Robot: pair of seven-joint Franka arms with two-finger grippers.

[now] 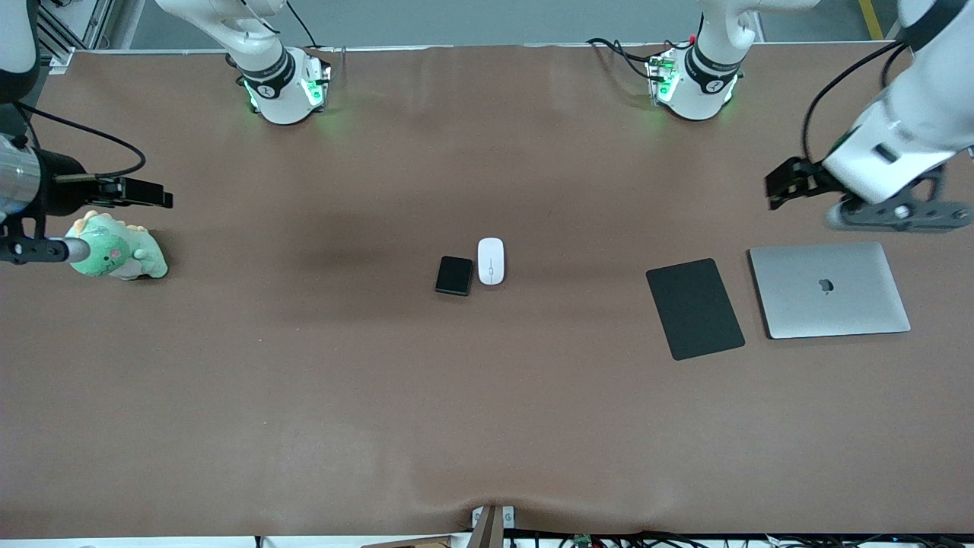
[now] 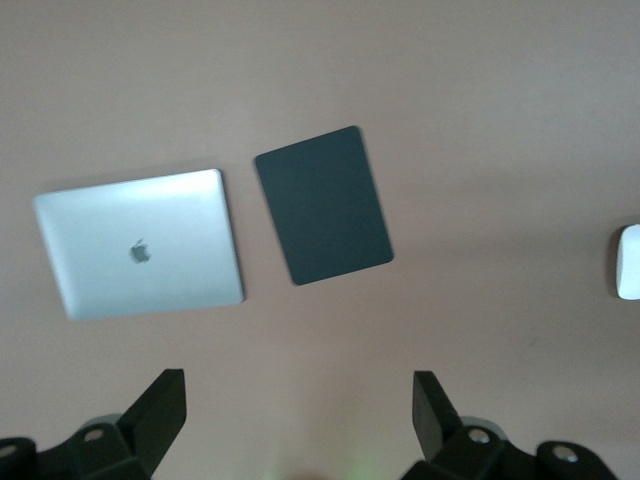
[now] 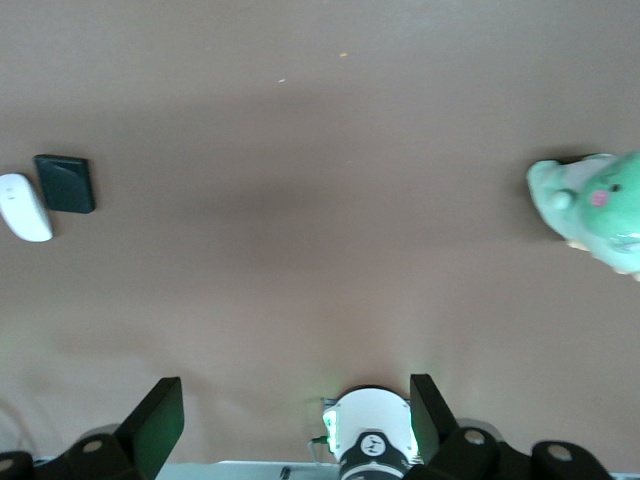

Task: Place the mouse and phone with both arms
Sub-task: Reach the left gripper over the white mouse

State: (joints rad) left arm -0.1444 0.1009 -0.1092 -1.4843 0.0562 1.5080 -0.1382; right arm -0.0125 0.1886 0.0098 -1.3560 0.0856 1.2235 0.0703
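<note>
The white mouse [image 1: 491, 261] and the black phone [image 1: 454, 275] lie side by side at the middle of the table, the phone toward the right arm's end. Both also show in the right wrist view, the mouse [image 3: 24, 207] and the phone [image 3: 65, 183]. The mouse's edge shows in the left wrist view [image 2: 628, 262]. My left gripper [image 1: 785, 185] hangs open and empty over the table by the laptop; in its own view it is wide open [image 2: 298, 410]. My right gripper [image 1: 148, 194] hangs open and empty over the table by the plush toy, also wide open in its own view [image 3: 292, 418].
A flat black mouse pad [image 1: 694, 308] and a closed silver laptop [image 1: 829, 289] lie toward the left arm's end. A green plush toy [image 1: 118, 255] sits toward the right arm's end. The arm bases [image 1: 283, 87] stand along the table's edge farthest from the camera.
</note>
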